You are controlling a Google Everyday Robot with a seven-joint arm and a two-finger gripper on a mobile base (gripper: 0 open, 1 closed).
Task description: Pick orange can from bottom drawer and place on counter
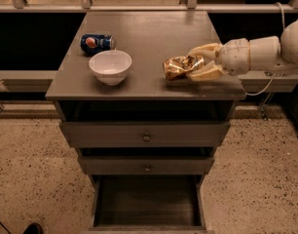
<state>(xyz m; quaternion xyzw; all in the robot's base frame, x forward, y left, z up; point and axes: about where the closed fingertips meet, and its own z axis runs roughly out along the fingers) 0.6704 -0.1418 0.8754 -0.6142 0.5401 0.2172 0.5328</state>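
The orange can (pixel 179 67), crinkled and gold-brown, lies on its side at the right part of the counter (pixel 149 35), at or just above the surface. My gripper (pixel 191 64) reaches in from the right, its cream fingers (pixel 205 49) open around the can's right end. The bottom drawer (pixel 148 204) stands pulled open below, and its dark floor shows nothing in it.
A white bowl (pixel 110 66) sits on the counter's left front. A blue Pepsi can (pixel 97 42) lies on its side behind it. Two upper drawers with small knobs (pixel 146 137) are shut. A railing and a dark gap run behind the cabinet.
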